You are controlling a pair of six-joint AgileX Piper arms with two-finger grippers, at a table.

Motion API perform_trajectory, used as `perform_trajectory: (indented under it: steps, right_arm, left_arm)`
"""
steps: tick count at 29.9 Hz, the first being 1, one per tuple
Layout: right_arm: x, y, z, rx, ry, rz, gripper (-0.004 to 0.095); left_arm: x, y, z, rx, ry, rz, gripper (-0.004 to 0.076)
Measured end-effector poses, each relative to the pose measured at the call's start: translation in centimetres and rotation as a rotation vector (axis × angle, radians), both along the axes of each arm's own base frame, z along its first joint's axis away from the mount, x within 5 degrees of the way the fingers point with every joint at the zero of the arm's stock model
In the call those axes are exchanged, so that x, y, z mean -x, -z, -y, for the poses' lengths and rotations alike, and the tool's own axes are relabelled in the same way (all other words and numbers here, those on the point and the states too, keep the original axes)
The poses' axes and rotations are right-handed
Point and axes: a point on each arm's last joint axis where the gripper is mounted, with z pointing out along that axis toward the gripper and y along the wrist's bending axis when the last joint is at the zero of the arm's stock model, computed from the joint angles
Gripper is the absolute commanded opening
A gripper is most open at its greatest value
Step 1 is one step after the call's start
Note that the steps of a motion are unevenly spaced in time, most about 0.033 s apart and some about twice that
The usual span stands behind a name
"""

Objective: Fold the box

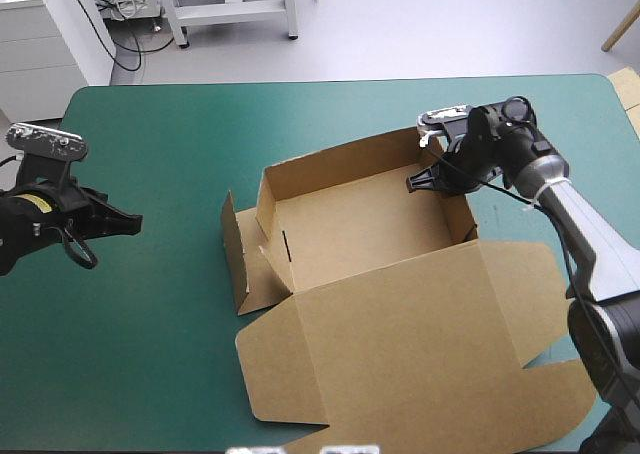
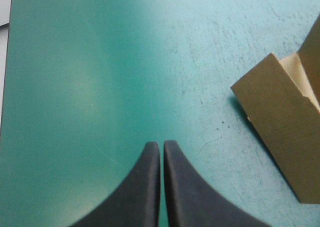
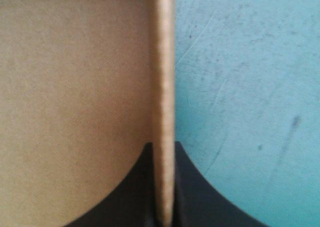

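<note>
The brown box [image 1: 360, 229] sits mid-table as an open tray with its walls raised and its lid [image 1: 400, 344] lying flat toward the near edge. My right gripper [image 1: 420, 181] is at the tray's far right corner, shut on the box's right wall; that wall's edge [image 3: 163, 102] runs between the black fingers [image 3: 192, 192], tray floor on one side, cover on the other. My left gripper [image 1: 130, 222] hovers over the teal-green cover well left of the box, fingers [image 2: 145, 187] shut on nothing. A corner flap of the box [image 2: 280, 132] shows ahead of it.
The left end flap [image 1: 237, 254] of the box stands loosely outward from the tray. Bare teal-green cover [image 1: 150, 324] spreads across the left half of the table. The lid reaches close to the table's near edge.
</note>
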Motion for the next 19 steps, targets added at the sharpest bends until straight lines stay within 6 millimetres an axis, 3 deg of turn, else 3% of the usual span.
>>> perform_trajectory:
  steps: [9,19]
  right_arm:
    - [3.5,-5.7,3.6,0.010,-0.008,0.098,-0.0022]
    - [8.0,-11.0,7.3,-0.076,0.006,0.231,-0.0022]
  left_arm:
    - [-0.9,0.8,0.0,0.002,0.001,-0.051,0.0008]
    - [-5.1,5.8,0.5,0.062,0.033,-0.255,0.0013]
